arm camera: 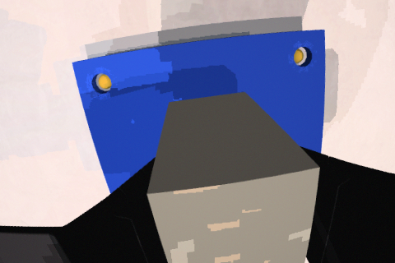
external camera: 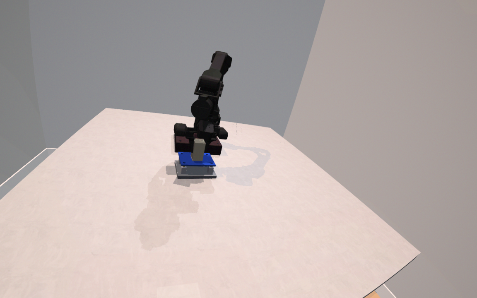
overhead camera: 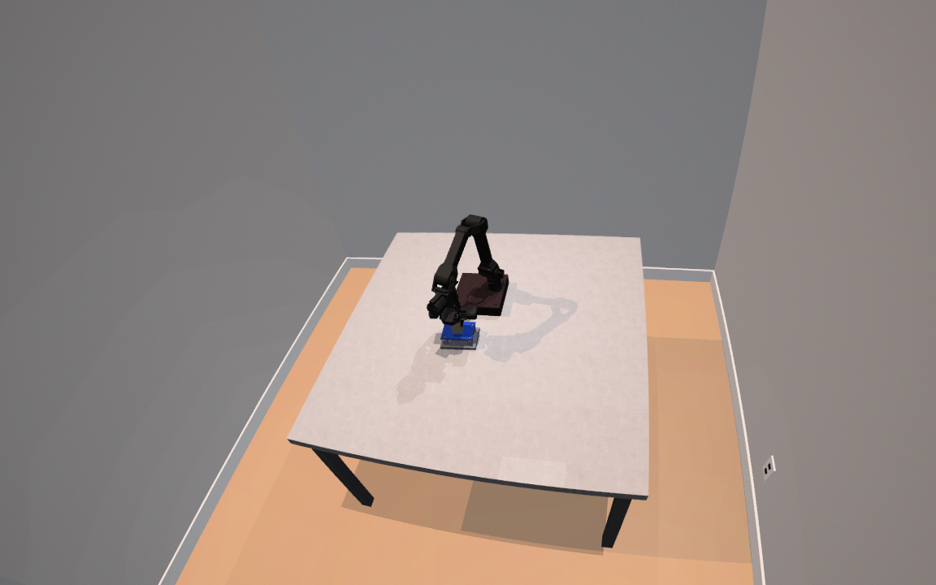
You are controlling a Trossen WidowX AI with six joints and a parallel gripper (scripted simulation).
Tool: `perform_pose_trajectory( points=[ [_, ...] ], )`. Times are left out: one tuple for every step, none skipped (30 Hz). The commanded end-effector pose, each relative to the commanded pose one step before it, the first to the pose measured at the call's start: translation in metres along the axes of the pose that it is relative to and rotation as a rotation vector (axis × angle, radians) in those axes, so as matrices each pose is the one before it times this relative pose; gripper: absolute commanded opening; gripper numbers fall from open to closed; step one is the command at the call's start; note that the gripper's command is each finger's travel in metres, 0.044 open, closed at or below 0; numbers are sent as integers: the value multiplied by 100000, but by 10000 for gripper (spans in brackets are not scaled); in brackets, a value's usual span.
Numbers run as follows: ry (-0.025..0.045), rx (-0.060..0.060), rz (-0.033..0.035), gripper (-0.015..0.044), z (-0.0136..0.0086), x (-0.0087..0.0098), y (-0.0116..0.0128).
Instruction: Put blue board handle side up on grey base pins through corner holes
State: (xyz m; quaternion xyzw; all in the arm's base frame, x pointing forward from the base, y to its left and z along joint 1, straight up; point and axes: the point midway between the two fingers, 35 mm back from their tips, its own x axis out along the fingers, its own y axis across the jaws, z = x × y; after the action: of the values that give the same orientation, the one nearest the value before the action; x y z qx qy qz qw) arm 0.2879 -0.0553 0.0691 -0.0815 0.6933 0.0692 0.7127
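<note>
Our gripper (overhead camera: 459, 319) (external camera: 200, 139) (arm camera: 216, 154) pinches the square handle (overhead camera: 457, 328) (external camera: 198, 150) (arm camera: 236, 144), black fingers on both sides of it. Going left to right in the wrist view, we first see the pale, faintly mottled table (overhead camera: 530, 407) (external camera: 270, 222) (arm camera: 33, 193), then the left finger, smooth and dark. Next comes the flat, thin blue board (overhead camera: 467, 335) (external camera: 209, 162) (arm camera: 267, 74), handle side up over the grey base (overhead camera: 459, 348) (external camera: 196, 176) (arm camera: 281, 24). In its left visible hole, we see a rounded gold pin (arm camera: 104, 81), sitting toward the hole's right side. The handle is blocky and straight-edged, dull grey-brown on its shaded face and beige with lighter patches on the face nearest us. In the right visible hole, another gold pin (arm camera: 299, 56) sits toward the left side, with a pale crescent beside it.

In the exterior view, we make out a left front post (external camera: 183, 170) and a right front post (external camera: 210, 170) beneath the board, both blocky and grey. The handle and fingers hide the board's near part from our wrist view, where the handle's lower end is cut off. We cannot tell whether the pins pass fully through, or whether the board touches all four posts. The rear posts are hard to make out.
</note>
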Motion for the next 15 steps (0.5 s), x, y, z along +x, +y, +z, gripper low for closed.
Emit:
perform_pose_trajectory(
  points=[
    [15, 2, 5, 131, 14, -18, -6],
    [0, 0, 0, 157, 0, 0, 0],
    [0, 0, 0, 184, 0, 0, 0],
    [0, 0, 0, 210, 0, 0, 0],
    [0, 0, 0, 236, 0, 0, 0],
    [0, 0, 0, 263, 0, 0, 0],
    [0, 0, 0, 289, 0, 0, 0],
    [0, 0, 0, 315, 0, 0, 0],
    [0, 0, 0, 341, 0, 0, 0],
    [0, 0, 0, 368, 0, 0, 0],
    [0, 0, 0, 394, 0, 0, 0],
    [-1, 0, 1, 420, 6, -81, -3],
    [-3, 1, 3, 440, 17, -245, -7],
    [-4, 1, 6, 440, 23, -409, -10],
    [-4, 2, 7, 440, 20, -496, -8]
  ],
)
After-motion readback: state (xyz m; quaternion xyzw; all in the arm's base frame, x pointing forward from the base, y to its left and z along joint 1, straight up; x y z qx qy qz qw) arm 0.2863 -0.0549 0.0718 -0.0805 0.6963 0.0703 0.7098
